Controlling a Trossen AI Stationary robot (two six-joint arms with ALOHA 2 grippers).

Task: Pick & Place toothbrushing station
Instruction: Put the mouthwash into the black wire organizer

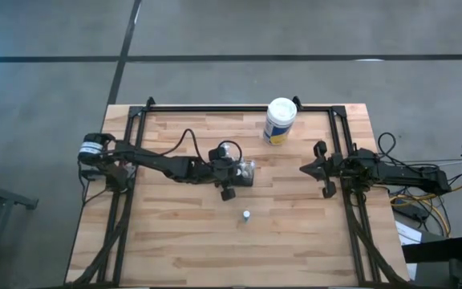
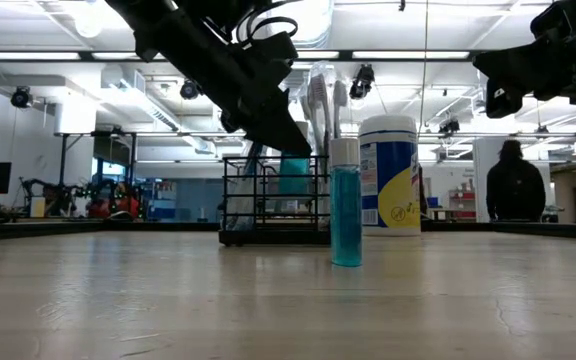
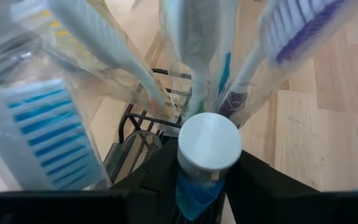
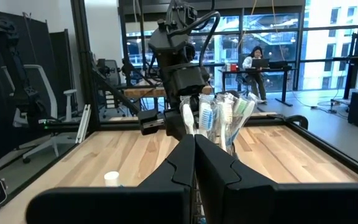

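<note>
Toothbrushing station sits mid-table, at about twelve o'clock from the blue bottle near it. Your left gripper is right over it among the toothbrushes; its jaws are slightly apart. Any sideways drift could tip the caddy or snag the brushes. Right gripper waits at three o'clock, jaws together. You have open board toward six o'clock; the white canister stands at one o'clock near the far edge.

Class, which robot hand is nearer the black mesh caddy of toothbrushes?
Left. The left hand is right at the caddy; the right hand waits apart near the table's right edge.
</note>
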